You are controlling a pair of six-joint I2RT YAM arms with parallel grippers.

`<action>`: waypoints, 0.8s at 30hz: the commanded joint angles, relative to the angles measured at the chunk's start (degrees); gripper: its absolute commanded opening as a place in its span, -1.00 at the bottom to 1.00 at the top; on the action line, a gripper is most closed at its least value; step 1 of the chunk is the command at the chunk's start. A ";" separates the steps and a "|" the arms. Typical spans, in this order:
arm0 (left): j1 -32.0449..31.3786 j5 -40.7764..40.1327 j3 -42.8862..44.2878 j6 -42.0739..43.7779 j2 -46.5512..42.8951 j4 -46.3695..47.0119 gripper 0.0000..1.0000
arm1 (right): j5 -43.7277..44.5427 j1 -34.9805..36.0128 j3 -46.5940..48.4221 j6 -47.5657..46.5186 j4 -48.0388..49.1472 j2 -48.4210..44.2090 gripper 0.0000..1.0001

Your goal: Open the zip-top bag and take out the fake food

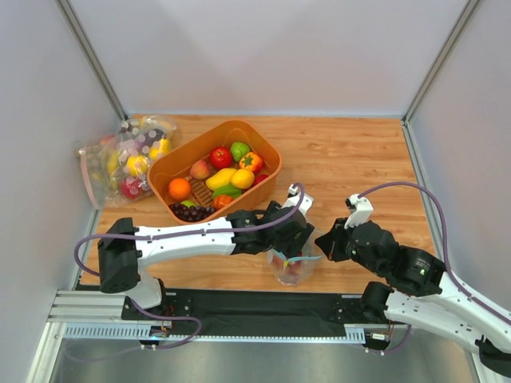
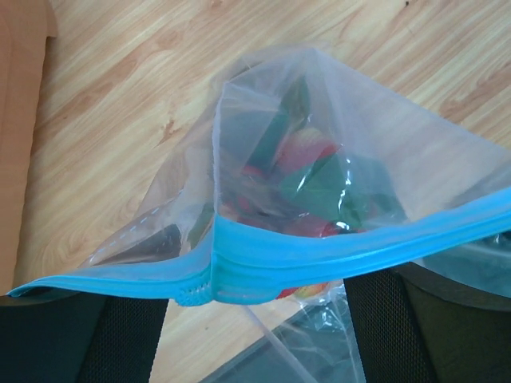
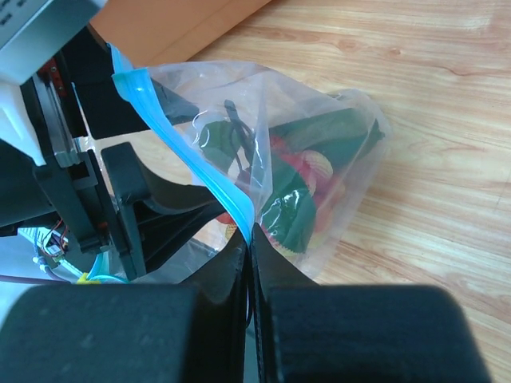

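The zip-top bag (image 1: 292,268) stands on the wood between both grippers, its light-blue zip strip (image 2: 319,251) on top. Red and dark green fake food (image 2: 319,187) shows through the clear plastic, also in the right wrist view (image 3: 297,209). My right gripper (image 3: 251,239) is shut on one end of the zip strip (image 3: 200,171); it sits just right of the bag in the top view (image 1: 326,244). My left gripper (image 2: 255,319) is over the bag (image 1: 289,239) with its fingers (image 2: 120,339) spread wide. The strip lies across in front of them, unpinched.
An orange basket (image 1: 270,152) of plastic produce stands behind the left arm. Clear bags with pink strips (image 1: 128,155) lie at the far left by the wall. A black mat (image 1: 239,307) runs along the near edge. Grey walls enclose the table.
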 commanded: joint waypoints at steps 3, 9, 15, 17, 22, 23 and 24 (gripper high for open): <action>1.16 -1.09 -0.43 -1.78 1.41 4.03 0.73 | -0.55 0.25 -0.43 0.19 1.04 -0.62 -0.99; 2.04 0.23 -0.26 -1.95 4.75 5.70 0.68 | -1.08 0.25 -0.87 -0.17 1.48 -0.53 -0.99; 2.48 0.40 1.06 -2.13 7.92 6.49 0.37 | -1.35 0.25 -1.22 -0.26 1.39 -0.88 -0.99; 2.57 0.32 1.32 -1.69 8.71 6.50 0.11 | -1.35 0.25 -1.30 -0.34 1.04 -1.06 -0.99; 2.75 1.37 0.62 -0.46 7.75 7.55 -0.72 | -0.82 0.25 -1.83 0.18 0.25 -2.11 -0.99; 2.66 1.55 0.27 -0.20 7.40 7.64 -0.98 | -0.64 0.34 -1.92 0.27 0.25 -2.29 -0.99; 2.66 1.81 0.01 -0.20 6.61 7.64 -1.00 | -0.56 0.25 -2.09 0.45 0.07 -2.81 -0.99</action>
